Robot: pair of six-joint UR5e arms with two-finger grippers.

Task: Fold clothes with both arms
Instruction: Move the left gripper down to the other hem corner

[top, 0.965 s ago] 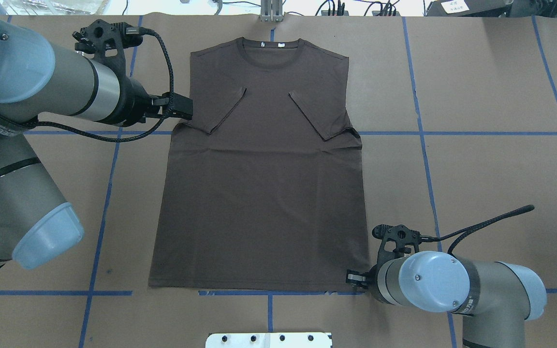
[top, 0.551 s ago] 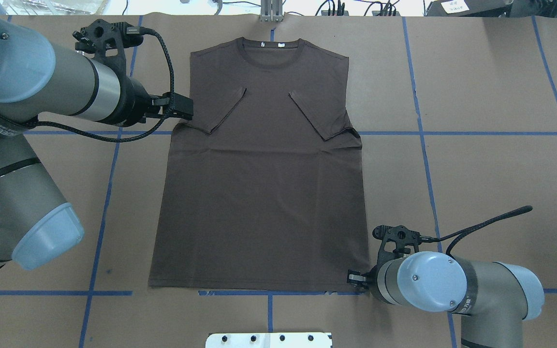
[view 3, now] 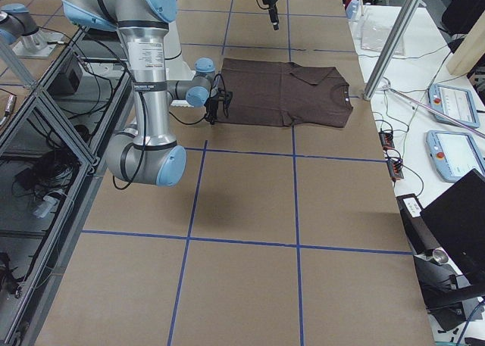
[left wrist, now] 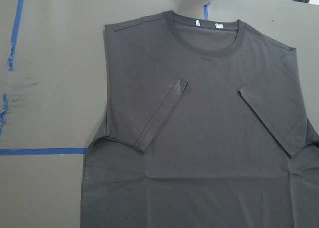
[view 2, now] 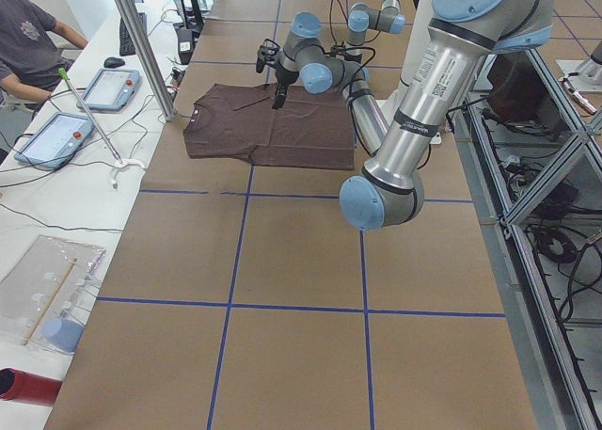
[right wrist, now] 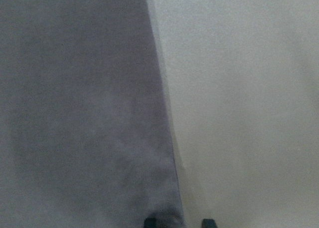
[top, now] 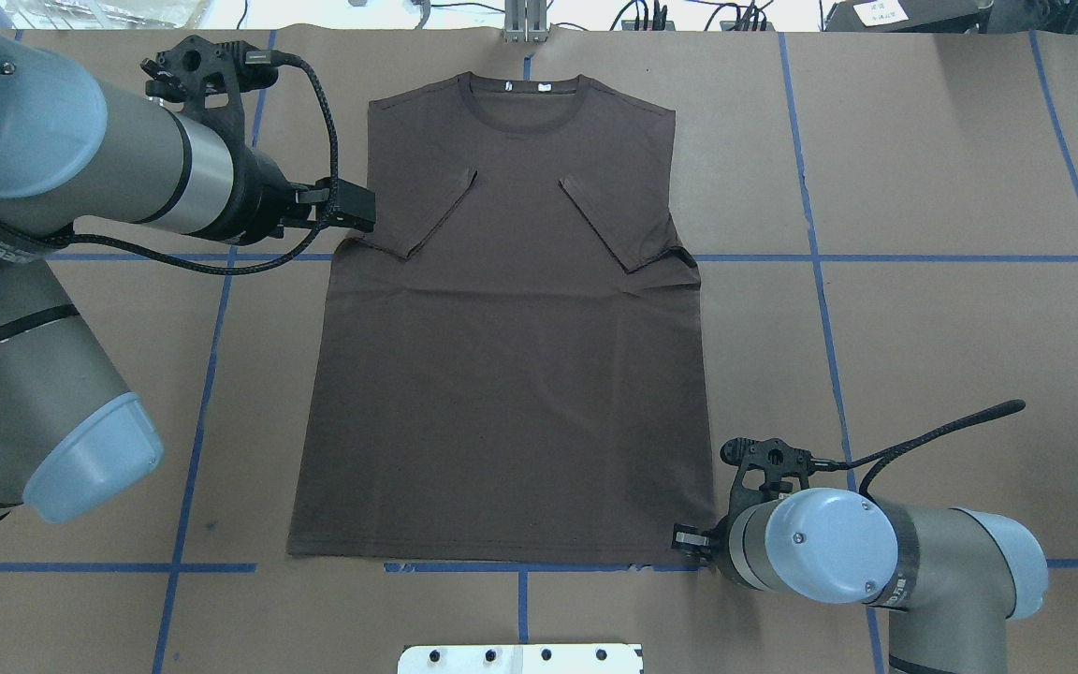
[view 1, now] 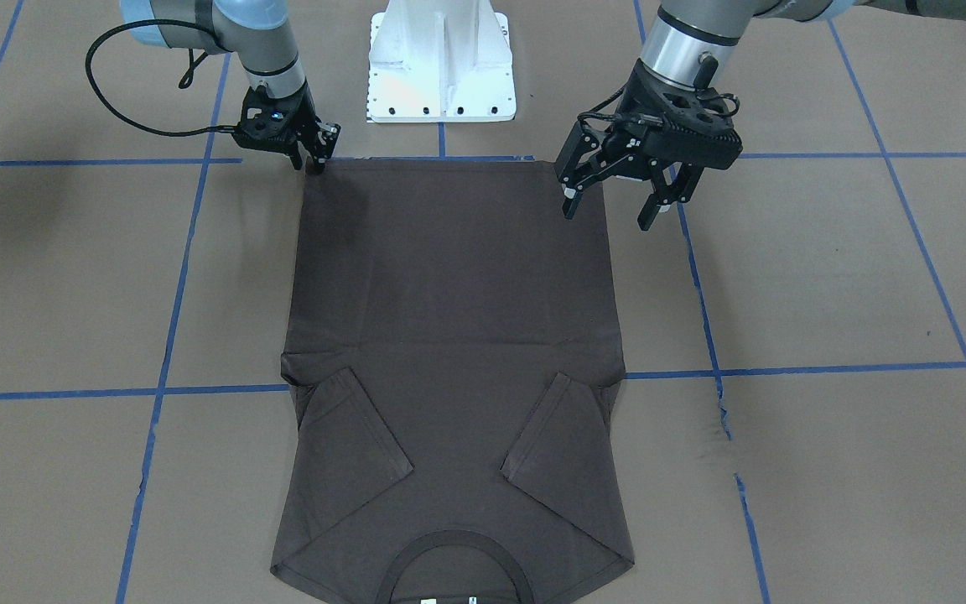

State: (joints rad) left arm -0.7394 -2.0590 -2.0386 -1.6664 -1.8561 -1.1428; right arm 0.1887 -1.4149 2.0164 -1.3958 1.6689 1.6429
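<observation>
Toward the table's (top: 923, 140) robot-side edge, the narrowly parted right end effector (view 1: 315, 164) sat at the T-shirt's (top: 502, 374) hem corner, nearer than the wide-open left end effector (view 1: 605, 218) hanging high above.

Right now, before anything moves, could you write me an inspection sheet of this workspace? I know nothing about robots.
Surface: brown table marked with blue tape lines.
Job's things: T-shirt lies flat, both sleeves folded inward, collar away from the robot.
Clutter: nothing seen.
Grippers: left gripper open, raised above the shirt's left side; right gripper open, low at the hem corner, with its tips either side of the cloth edge.
Cables: a black cable loops off the left wrist, another off the right; neither touches the shirt.
Surroundings: white pedestal; a person seated at a side bench with tablets.
</observation>
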